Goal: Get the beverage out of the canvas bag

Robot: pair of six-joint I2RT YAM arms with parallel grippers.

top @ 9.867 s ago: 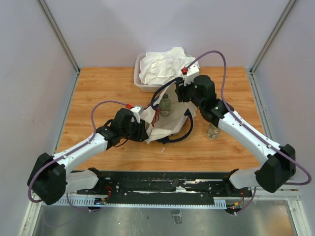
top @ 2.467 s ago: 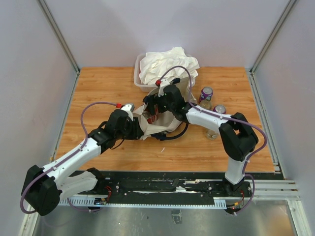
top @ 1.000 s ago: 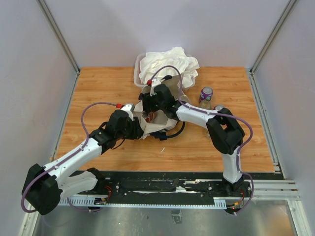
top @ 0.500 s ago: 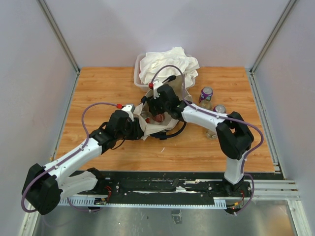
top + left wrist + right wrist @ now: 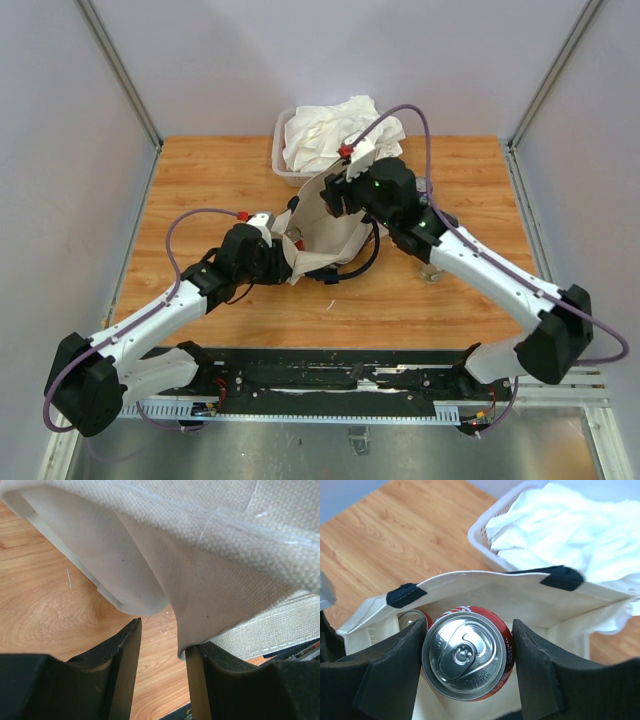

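Note:
The cream canvas bag stands open at mid-table, its navy handle patches showing on the rim in the right wrist view. My right gripper is shut on the beverage, a red can, held tipped on its side over the bag's mouth. A second red can sits lower inside the bag. From above, the right gripper hangs over the bag's far rim and hides the held can. My left gripper is at the bag's left edge, jaws apart. Canvas drapes onto its right finger, and bare wood shows between the fingers.
A clear plastic tub heaped with white cloth stands just behind the bag, close to the right wrist. A clear bottle stands right of the bag, beneath the right forearm. Grey walls enclose the table.
The right arm has risen out of the bag, carrying the red can up with it. The left arm and the bag stay put.

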